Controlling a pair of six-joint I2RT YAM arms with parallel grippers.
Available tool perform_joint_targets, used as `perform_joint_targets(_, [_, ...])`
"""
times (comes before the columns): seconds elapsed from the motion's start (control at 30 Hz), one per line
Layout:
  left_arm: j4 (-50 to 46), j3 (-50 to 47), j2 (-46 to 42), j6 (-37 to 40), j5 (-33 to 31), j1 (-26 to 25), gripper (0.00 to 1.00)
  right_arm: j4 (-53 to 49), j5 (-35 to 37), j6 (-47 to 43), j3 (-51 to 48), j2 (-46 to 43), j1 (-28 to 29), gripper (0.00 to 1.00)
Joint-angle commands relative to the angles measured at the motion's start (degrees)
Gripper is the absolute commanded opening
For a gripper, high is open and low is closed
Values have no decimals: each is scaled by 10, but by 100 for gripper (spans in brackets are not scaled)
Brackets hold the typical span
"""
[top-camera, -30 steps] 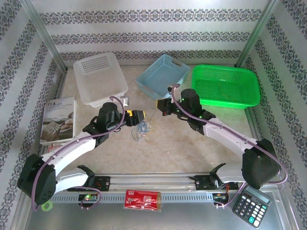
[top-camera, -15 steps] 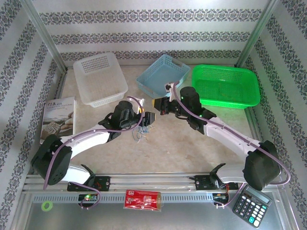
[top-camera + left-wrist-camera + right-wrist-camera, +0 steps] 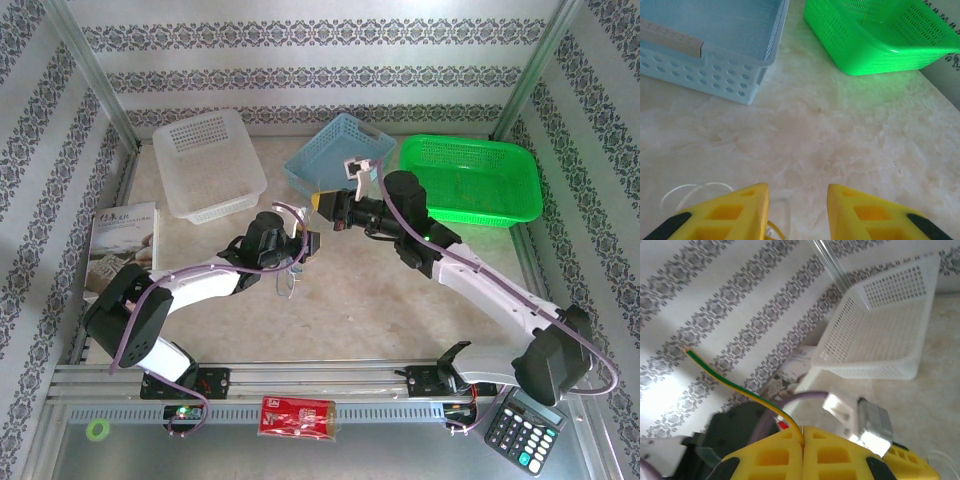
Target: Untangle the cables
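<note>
- At the middle of the table (image 3: 380, 290), the right pincer (image 3: 325, 207) hangs raised, clamped tight on one yellow-green wire (image 3: 740, 387). The wire's free end juts up past the closed tips. Lifting a single strand probably serves to draw it clear of the knot.
- The left pincer (image 3: 797, 192) sits low over the marble. Its tips are apart at a middling gap with a yellow wire and a pale strand showing between them, likely so they can pin the other wires down.
- The tangle (image 3: 287, 282) lies on the table just beneath the left pincer and toward the near side.
- A white loop (image 3: 687, 189) curls beside one tip and runs under it; I cannot tell whether they touch.
</note>
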Motion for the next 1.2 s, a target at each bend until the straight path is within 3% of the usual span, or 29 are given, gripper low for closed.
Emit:
perform_joint_targets(0.0, [38, -16, 6, -16, -5, -7, 32, 14, -8, 15, 30, -22, 6, 0])
perform_joint_targets(0.33, [69, -52, 14, -37, 0, -7, 26, 16, 26, 19, 67, -50, -5, 0])
perform_joint_targets(0.57, [75, -75, -17, -56, 2, -7, 33, 8, 65, 5, 45, -89, -33, 0])
perform_joint_targets(0.87, [37, -101, -107, -96, -10, -7, 59, -3, 158, -17, -18, -134, -87, 0])
perform_joint_targets(1.1, [-34, -84, -156, -127, -24, -7, 99, 5, 257, -49, -69, -141, -105, 0])
perform_joint_targets(1.17, [-53, -76, -161, -134, -22, -7, 100, 5, 278, -60, -78, -138, -112, 0])
